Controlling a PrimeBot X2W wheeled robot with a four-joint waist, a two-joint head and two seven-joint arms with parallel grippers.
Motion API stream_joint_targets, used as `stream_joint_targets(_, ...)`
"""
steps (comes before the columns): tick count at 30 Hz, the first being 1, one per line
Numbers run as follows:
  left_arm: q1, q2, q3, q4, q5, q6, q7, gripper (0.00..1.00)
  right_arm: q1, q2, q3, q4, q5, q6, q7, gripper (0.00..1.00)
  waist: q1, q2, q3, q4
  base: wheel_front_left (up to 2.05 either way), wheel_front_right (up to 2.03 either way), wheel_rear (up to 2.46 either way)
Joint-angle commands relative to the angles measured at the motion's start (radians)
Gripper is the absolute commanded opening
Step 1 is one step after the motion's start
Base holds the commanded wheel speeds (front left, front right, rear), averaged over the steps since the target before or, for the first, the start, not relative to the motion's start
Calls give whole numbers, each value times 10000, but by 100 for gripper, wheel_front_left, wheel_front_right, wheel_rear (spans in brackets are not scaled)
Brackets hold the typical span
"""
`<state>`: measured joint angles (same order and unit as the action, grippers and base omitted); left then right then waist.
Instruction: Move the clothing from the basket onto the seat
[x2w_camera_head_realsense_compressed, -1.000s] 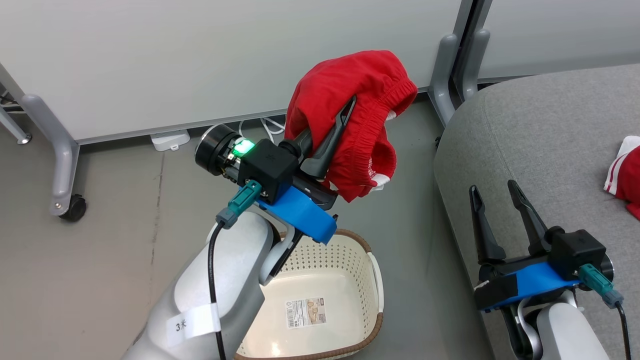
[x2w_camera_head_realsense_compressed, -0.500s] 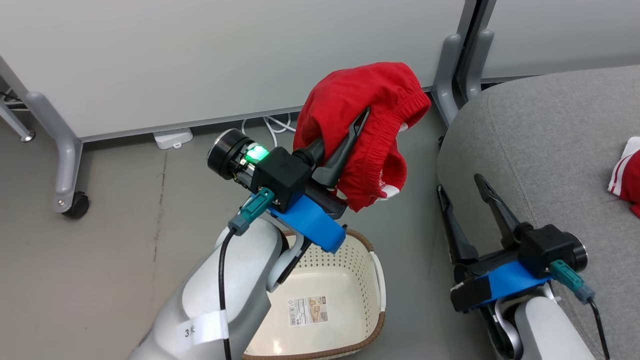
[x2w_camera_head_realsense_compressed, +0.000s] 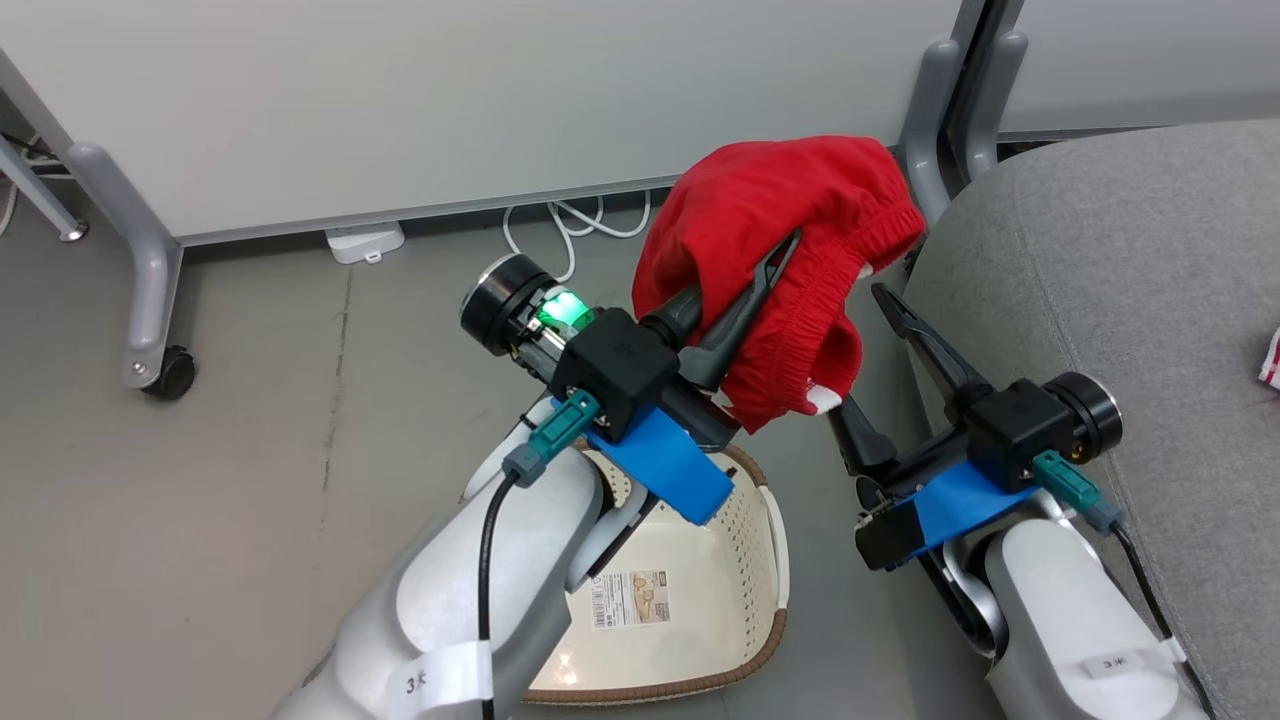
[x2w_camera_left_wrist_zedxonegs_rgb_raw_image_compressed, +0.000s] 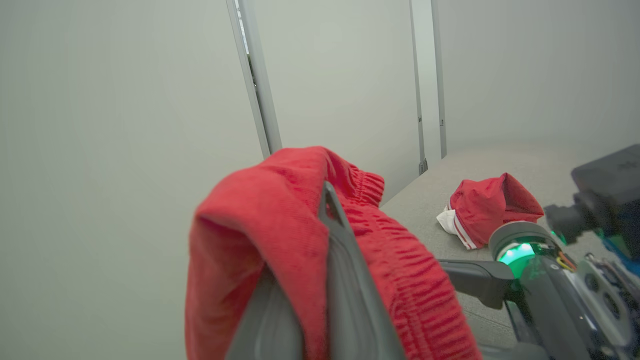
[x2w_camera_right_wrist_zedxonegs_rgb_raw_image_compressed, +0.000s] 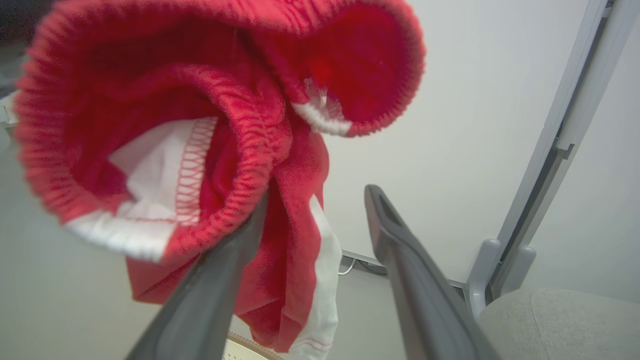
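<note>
Against white partition panels (x2w_camera_head_realsense_compressed: 400, 100), your left gripper (x2w_camera_head_realsense_compressed: 750, 275) clamps the red shorts (x2w_camera_head_realsense_compressed: 790, 200) high over the basket (x2w_camera_head_realsense_compressed: 770, 560), likely to clear its rim, your right gripper (x2w_camera_head_realsense_compressed: 852, 338) gaping just beside them, nearer the seat (x2w_camera_head_realsense_compressed: 1150, 260).

Head view: bright, even diffuse light from above, sharp. Shadows on the smooth grey floor (x2w_camera_head_realsense_compressed: 250, 420) are soft and faint. One small glare spot on the bottom of the cream perforated plastic basket (x2w_camera_head_realsense_compressed: 745, 520). Left wrist view: hazy, low contrast; the bright red fabric garment with elastic waistband (x2w_camera_left_wrist_zedxonegs_rgb_raw_image_compressed: 260, 225) is soft close to the lens. Right wrist view: same garment blurred, right gripper (x2w_camera_right_wrist_zedxonegs_rgb_raw_image_compressed: 320, 195) fingers (x2w_camera_right_wrist_zedxonegs_rgb_raw_image_compressed: 410, 270) smeared near the bottom edge, grey metal panel post (x2w_camera_right_wrist_zedxonegs_rgb_raw_image_compressed: 565, 150) leans from wide-angle distortion.
</note>
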<state>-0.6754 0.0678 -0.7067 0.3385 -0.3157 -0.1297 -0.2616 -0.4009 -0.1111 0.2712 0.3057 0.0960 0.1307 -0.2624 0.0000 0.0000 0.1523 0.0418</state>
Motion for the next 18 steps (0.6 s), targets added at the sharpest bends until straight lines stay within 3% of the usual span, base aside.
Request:
stream_joint_targets(1,-122,-8,-79,-72,37,-14,-50,0,-265,-101,93,121,-91,1,-38,100,0,0,57,57,0,0,0)
stream_joint_targets(12,-371,-63,-540,-209,-69,-14,-50,0,-1512,-327,445,1420,-136,1,-36,100,0,0,264,322,0,0,0)
stream_joint_targets(14,-374,-54,-576,-202,-87,-14,-50,0,-1608,-333,468,1553,-76,1,-36,0,0,0,266,344,0,0,0)
stream_joint_targets(18,-330,5,-559,-143,-64,-14,-50,0,-1689,-343,560,1658,48,1,-38,0,0,0,254,328,0,0,0)
